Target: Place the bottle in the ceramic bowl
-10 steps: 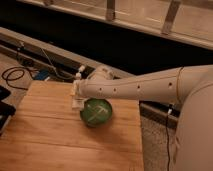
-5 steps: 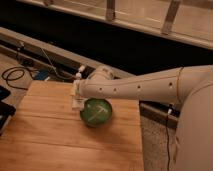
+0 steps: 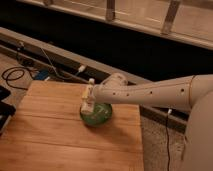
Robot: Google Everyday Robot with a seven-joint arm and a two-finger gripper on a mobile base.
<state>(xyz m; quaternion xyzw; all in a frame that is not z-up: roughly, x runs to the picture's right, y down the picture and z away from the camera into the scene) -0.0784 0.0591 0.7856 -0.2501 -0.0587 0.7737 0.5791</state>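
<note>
— So, what carries it all?
— A table (image 3: 60, 135) of pale wooden planks, grain running lengthwise, square-edged. Beyond the hand (image 3: 88, 100) a dark rail and a glass-and-metal barrier cross the room; a black cable (image 3: 15, 75) coils on the floor off to the side of it.
— And the hand itself?
— It sits at the end of a smooth white tubular arm (image 3: 150, 92), poised over the near rim of the bowl (image 3: 97, 115). It is clenched round the bottle (image 3: 88, 95), which stands upright in it.
— Where's the bottle relative to the bowl?
— Just above the bowl's edge; whether it touches I cannot tell. It is slender and whitish with a pale label.
— The bowl?
— Round, glossy green, pale streaks inside, resting on the table right under the hand.
</note>
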